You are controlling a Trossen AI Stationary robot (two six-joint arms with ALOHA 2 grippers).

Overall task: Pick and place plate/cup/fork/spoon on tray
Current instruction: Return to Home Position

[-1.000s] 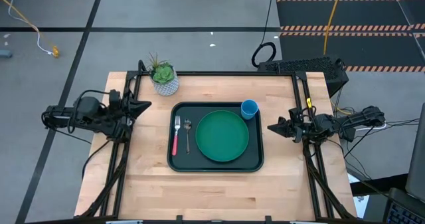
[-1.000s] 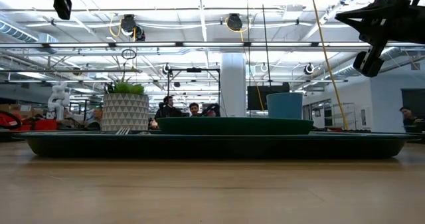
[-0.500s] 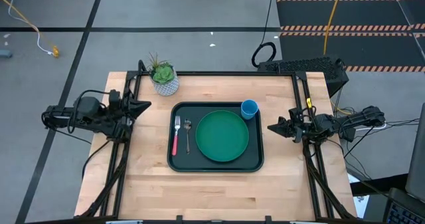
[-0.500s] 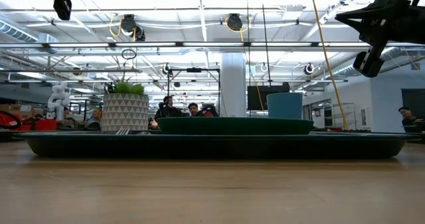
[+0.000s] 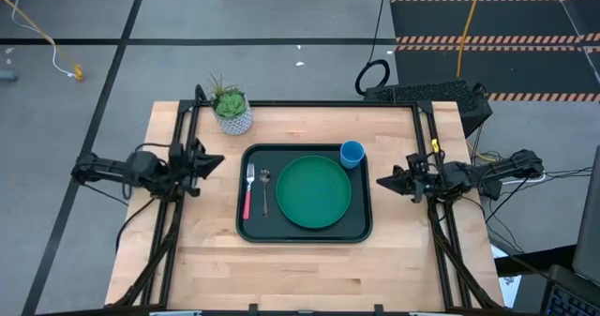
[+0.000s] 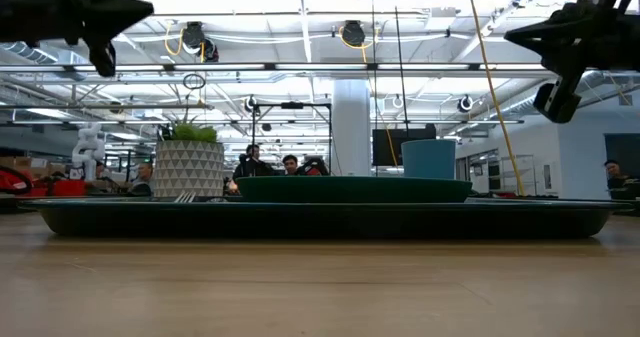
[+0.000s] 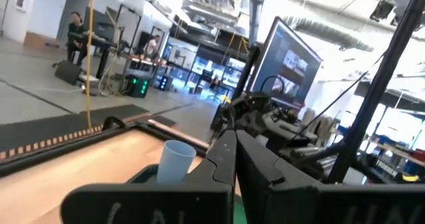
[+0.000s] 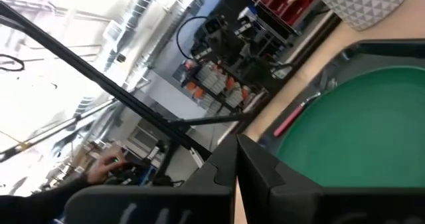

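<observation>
Everything the task names is on the tray (image 5: pixel 253 227). The plate (image 5: pixel 314 192) fills its middle and the cup (image 5: pixel 352 153) stands in the far right corner. The fork (image 5: pixel 248 190) and the spoon (image 5: pixel 264 188) lie side by side along the left strip, the fork leftmost. As I judge it, your only job now is a clean retreat to home.

The left gripper (image 5: pixel 217 159) hovers just off the tray's left edge and the right gripper (image 5: pixel 381 179) just off its right edge. Both are raised, with fingers pressed together and nothing in them. Draw each arm outward and up, away from the tray, without dipping. On the left side mind the plant pot (image 5: pixel 232 114) at the far edge of the table; on the right, mind the cup.

Some things you cannot check from here:
- **Low view:** the tray's rim hides nearly all of the fork and spoon, and the plate is only an edge-on band.
- **High view:** it does not settle whether the cup touches the plate or stands just beside it.
- **Left wrist view:** it catches the cup and little else of the tray.
- **Right wrist view:** it shows the plate and the fork's pink handle, but the spoon is hard to make out.
</observation>
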